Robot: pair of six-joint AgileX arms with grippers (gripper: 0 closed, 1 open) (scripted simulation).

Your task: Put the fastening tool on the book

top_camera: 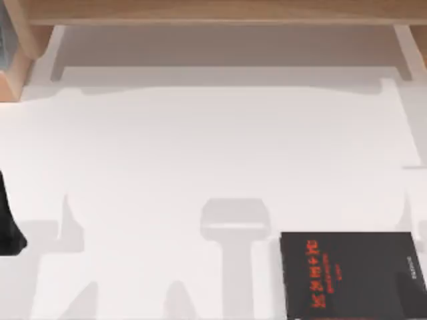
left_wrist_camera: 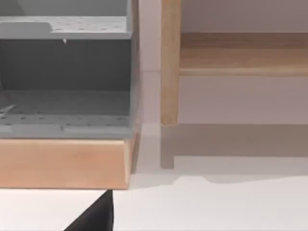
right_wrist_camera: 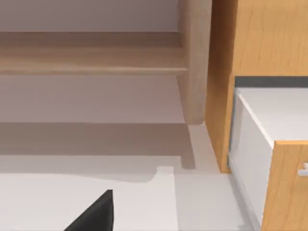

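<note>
At the top view's left edge sits a dark part of the left arm (top_camera: 9,220), parked; whether its tool is open or closed I cannot tell; across the bare white table (top_camera: 200,153), the flat black book with red-orange lettering (top_camera: 353,275) lies at the near right corner, long axis left-to-right, so the right arm is likely nearer; its tool's state is likewise unclear.

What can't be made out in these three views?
- Book: top view, its near end is cut off by the bottom edge; the red-orange lettering and pale mark are too small to read.
- Dark shape at the table's left edge: top view, cut off by the frame.
- Black shape in the left wrist view and another in the right wrist view: cropped at the frame edge, so unidentifiable.
</note>
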